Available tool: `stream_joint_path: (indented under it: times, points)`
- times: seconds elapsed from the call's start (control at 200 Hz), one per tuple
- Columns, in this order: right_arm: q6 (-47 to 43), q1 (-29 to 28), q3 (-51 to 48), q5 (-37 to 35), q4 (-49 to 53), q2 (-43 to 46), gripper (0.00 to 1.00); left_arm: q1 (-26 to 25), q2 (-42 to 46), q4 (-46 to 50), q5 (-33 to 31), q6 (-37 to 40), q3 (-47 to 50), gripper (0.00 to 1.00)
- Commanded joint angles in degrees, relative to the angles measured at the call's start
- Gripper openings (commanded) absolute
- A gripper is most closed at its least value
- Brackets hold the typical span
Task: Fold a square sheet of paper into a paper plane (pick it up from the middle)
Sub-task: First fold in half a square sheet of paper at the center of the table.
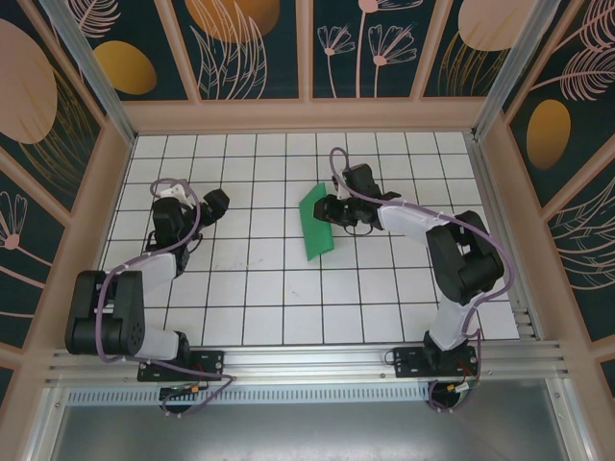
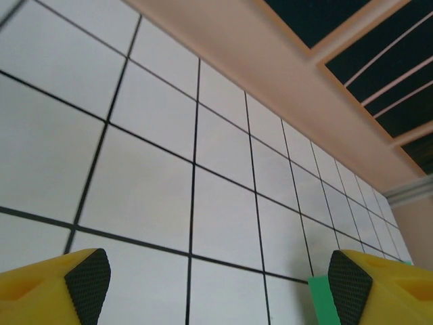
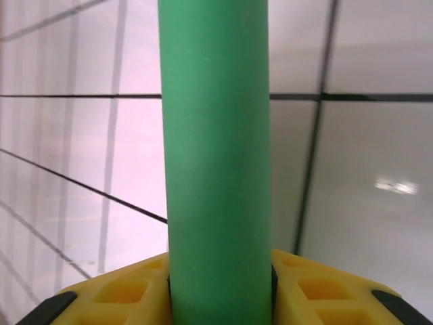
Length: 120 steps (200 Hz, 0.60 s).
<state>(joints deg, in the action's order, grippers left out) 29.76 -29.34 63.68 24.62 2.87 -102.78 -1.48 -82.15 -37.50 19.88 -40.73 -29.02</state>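
The square sheet of paper (image 1: 315, 223) is bright green and sits near the middle of the gridded table, tilted and bowed upward. My right gripper (image 1: 330, 211) is at its right edge. In the right wrist view the sheet of paper (image 3: 216, 135) rises as a curved green band between the yellow fingers (image 3: 128, 292), touching both, so the right gripper (image 3: 220, 288) is shut on it. My left gripper (image 1: 215, 204) hangs over the left side of the table, apart from the paper. Its jaws stand wide open in the left wrist view (image 2: 220, 279), with a green corner of the paper (image 2: 321, 302) beside the right finger.
A raised wooden rim (image 1: 307, 115) walls the white gridded table (image 1: 279, 298) at the back and sides; it also runs across the left wrist view (image 2: 304, 88). An aluminium rail (image 1: 307, 360) carries both arm bases at the near edge.
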Motion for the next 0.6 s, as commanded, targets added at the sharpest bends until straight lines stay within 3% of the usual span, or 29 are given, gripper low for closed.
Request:
stream_joint_path:
  times: [0.0,0.195,0.34,0.595]
  points:
    - [4.9,0.5,-1.8,7.3,-8.1,0.6,0.35,-1.9,-2.3,-4.5,7.3,-6.1,-1.5,0.86]
    - [7.9,2.5,-5.0,12.4,-13.8,-0.2,0.34,-8.6,-8.3,-5.3,12.1,-9.8,-4.9,0.86]
    - [9.6,4.1,-7.3,16.4,-17.5,0.0,0.33,-12.7,-14.2,-13.9,17.6,-16.3,-5.9,0.83]
    - [14.2,7.3,-10.4,24.0,-24.2,1.3,0.33,-17.8,-21.3,-17.3,19.4,-20.3,-9.9,0.81]
